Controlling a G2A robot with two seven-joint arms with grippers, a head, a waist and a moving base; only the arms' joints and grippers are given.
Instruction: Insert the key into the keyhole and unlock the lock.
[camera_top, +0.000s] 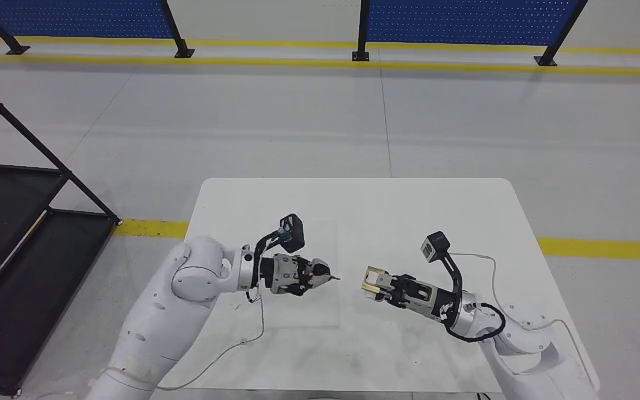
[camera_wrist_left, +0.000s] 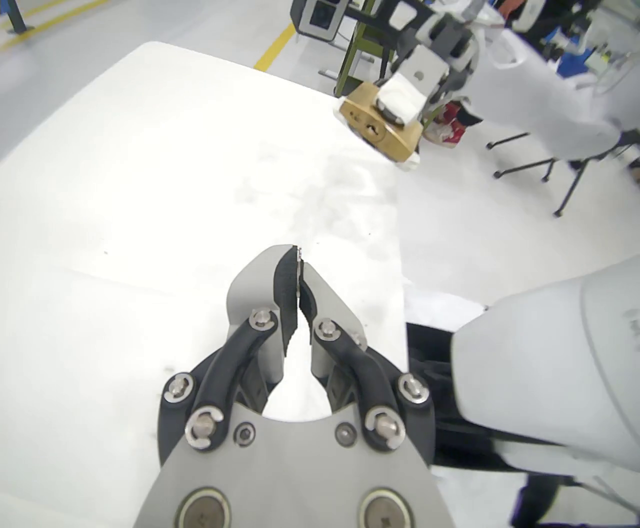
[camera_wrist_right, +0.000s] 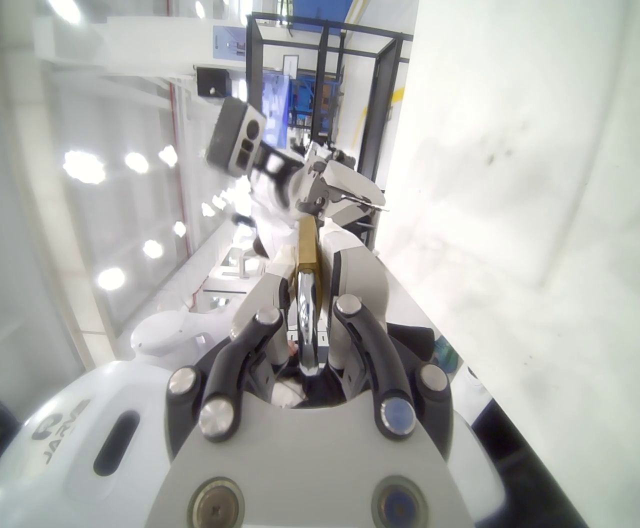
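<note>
- White table (camera_top: 420, 210) on a pale workshop floor, with a black rack (camera_top: 40, 230) standing off its left side.
- Left gripper (camera_wrist_left: 300, 272) hangs above the table's middle, its jaws pinched narrow on the key (camera_top: 333, 277). Only a short tip pokes out past the fingertips, aimed rightward.
- Between the key tip and the lock there is a small open gap. The two are near but apart, so insertion is not yet begun.
- Lock (camera_wrist_left: 380, 129), a brass padlock, is held in the air with its keyhole (camera_wrist_left: 371, 131) face turned toward the key.
- Right gripper (camera_top: 377, 284) is clamped across the lock's flat sides, with the shackle lying back between its fingers.
- To do this step well, as I judge it, line up the blade's flat with the slot before closing the gap. Bring the tip in slowly along the keyhole's axis and keep the lock steady. With so little key protruding, a slanted entry could twist it in the pads. Turn only once the blade is fully seated.
</note>
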